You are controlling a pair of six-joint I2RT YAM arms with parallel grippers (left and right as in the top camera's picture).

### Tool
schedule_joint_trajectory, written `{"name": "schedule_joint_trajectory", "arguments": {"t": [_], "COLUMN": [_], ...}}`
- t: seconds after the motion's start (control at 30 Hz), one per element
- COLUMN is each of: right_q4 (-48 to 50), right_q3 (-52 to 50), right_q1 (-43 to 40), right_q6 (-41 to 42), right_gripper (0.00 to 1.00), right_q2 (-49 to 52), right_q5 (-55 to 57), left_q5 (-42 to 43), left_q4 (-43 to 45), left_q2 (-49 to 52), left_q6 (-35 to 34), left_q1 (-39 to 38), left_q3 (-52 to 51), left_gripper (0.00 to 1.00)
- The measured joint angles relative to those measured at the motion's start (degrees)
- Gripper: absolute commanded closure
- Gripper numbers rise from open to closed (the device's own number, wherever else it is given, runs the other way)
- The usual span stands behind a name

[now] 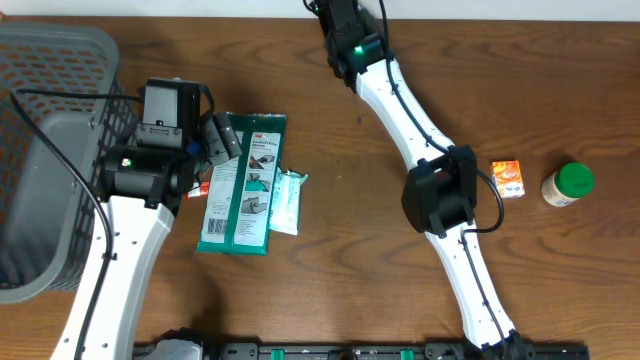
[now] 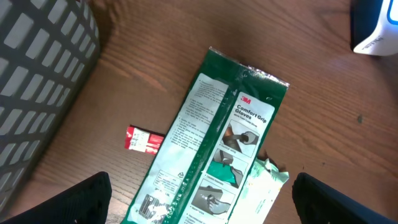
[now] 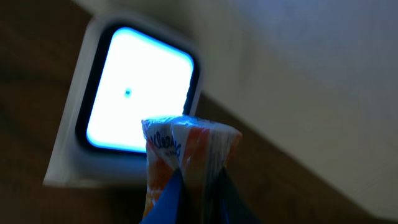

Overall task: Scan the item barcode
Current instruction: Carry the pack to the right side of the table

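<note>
glare washes out the scanner (image 3: 134,93) behind a blurred packet (image 3: 186,146) nipped in the right pincer (image 3: 196,190); left pincer (image 2: 202,202) gapes wide.

Wooden table (image 1: 350,260) carries basket (image 1: 60,40), glove pack (image 1: 245,180), orange carton (image 1: 508,178), green-lidded jar (image 1: 568,185).

Packet (image 3: 186,155): blurred, I can't read its print; lower end cut off.
Red item (image 2: 144,140): label too small for me to read.
Basket (image 1: 70,50): cut by left edge.
White pouch (image 1: 288,200): partly under glove pack (image 1: 245,180).
</note>
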Motion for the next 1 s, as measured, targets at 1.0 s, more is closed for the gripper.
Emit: {"name": "schedule_joint_trajectory", "arguments": {"t": [1.0], "right_q4": [-53.99], "right_q3": [-8.31], "right_q1": [-29.9], "right_q6": [19.61], "right_gripper": [0.99], "right_q2": [-25.24], "right_q5": [-21.55], "left_q5": [0.0], "left_q4": [0.0], "left_q2": [0.0], "left_q6": [0.0], "left_q1": [0.0], "left_q3": [0.0], "left_gripper": [0.07]}}
